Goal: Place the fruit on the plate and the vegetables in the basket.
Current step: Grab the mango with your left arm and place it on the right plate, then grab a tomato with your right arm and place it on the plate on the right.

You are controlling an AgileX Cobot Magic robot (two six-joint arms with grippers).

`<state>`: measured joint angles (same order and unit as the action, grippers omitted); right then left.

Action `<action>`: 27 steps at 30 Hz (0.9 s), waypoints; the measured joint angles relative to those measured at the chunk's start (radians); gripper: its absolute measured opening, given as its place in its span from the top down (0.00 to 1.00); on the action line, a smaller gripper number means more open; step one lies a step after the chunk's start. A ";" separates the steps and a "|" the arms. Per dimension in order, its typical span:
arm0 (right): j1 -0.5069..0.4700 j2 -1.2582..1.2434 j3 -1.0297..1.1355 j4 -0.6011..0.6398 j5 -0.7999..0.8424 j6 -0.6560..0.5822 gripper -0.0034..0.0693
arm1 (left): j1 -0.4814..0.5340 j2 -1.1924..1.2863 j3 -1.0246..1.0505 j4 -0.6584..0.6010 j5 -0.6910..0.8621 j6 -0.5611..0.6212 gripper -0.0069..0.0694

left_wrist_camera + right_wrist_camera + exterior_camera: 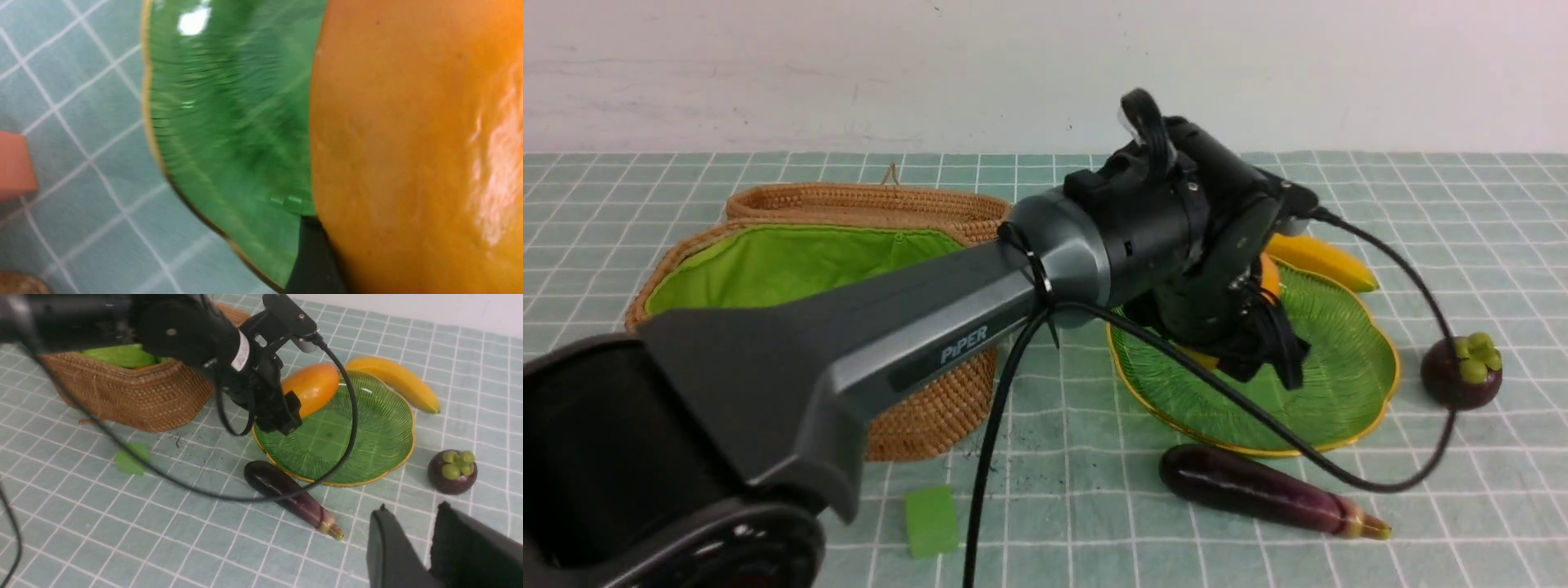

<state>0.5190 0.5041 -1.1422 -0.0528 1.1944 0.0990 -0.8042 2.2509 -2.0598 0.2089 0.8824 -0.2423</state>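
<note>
My left gripper (1245, 335) reaches over the green plate (1347, 384), shut on the orange-yellow mango (312, 388). The mango fills the left wrist view (408, 143), with one black finger (310, 257) pressed against it. It hangs low over the plate's basket-side rim (265, 445); I cannot tell whether it touches. The banana (1319, 260) lies behind the plate. The mangosteen (1462, 371) stands to its right, and the eggplant (1258, 488) lies in front. My right gripper (412, 508) hovers high above the table, away from the mangosteen (451, 471), open a little and empty.
The wicker basket (931, 408) stands open to the left of the plate, with a pale green vegetable (118, 355) inside. A small green cube (931, 520) lies in front of it. A salmon cube (14, 165) sits on the cloth near the plate. The left arm's cable (1258, 416) trails across the plate.
</note>
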 joint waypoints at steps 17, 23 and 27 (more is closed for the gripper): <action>0.000 0.022 0.000 0.013 0.012 0.006 0.70 | 0.028 -0.023 -0.034 -0.068 0.088 0.034 0.08; 0.000 0.143 0.000 0.009 0.026 -0.008 0.68 | 0.028 -0.329 0.015 -0.084 0.226 0.034 0.41; 0.000 0.269 0.000 0.009 0.026 -0.042 0.68 | 0.028 -0.545 0.050 -0.091 0.329 0.034 0.83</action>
<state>0.5190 0.7734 -1.1422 -0.0438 1.2199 0.0574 -0.7762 1.7055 -2.0094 0.1175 1.2115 -0.2083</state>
